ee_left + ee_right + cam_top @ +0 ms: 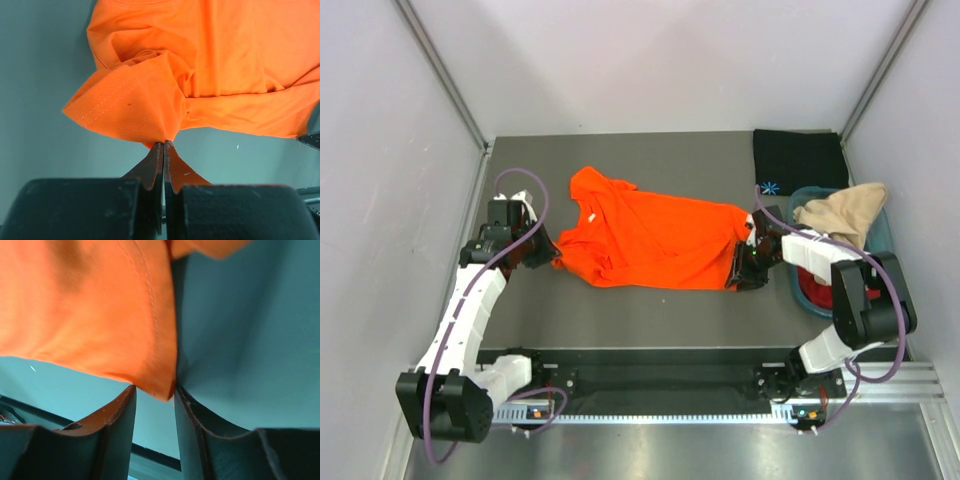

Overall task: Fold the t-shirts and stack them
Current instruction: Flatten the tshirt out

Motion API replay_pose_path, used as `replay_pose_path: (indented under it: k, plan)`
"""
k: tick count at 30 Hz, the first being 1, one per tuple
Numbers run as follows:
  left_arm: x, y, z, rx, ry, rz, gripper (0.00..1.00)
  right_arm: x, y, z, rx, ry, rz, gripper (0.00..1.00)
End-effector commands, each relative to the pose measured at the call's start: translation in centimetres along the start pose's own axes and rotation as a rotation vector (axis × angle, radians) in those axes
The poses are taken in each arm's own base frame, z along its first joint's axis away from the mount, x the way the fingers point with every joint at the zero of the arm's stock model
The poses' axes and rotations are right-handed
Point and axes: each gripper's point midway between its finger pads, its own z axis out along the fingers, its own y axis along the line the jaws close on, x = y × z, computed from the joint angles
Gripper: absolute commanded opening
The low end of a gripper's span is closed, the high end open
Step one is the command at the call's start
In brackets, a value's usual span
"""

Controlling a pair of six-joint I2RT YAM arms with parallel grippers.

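Note:
The bright orange t-shirt (650,240) lies spread across the middle of the grey table, its body rumpled. My left gripper (548,258) is at the shirt's left edge, shut on a pinch of the orange cloth (200,60); the left wrist view shows the left gripper's (164,142) jaws pressed together on it. My right gripper (738,272) is at the shirt's right edge. In the right wrist view the right gripper's (155,390) jaws stand apart, and a hemmed corner of the orange shirt (90,310) hangs loosely between the tips.
A folded black t-shirt (800,160) with a light-blue star mark lies at the back right. Beside it a teal tub (883,232) holds a beige t-shirt (840,215) draped over its rim and a dark red one (817,293). Walls close in on both sides.

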Motion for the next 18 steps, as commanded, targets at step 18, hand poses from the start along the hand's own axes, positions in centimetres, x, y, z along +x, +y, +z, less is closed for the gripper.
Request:
replay_pose_path:
  k: [18]
  plan:
    - [-0.2, -1.1, -1.5, 0.034, -0.006, -0.021, 0.0, -1.6, -0.5, -6.0, 0.148, -0.087, -0.127, 0.0]
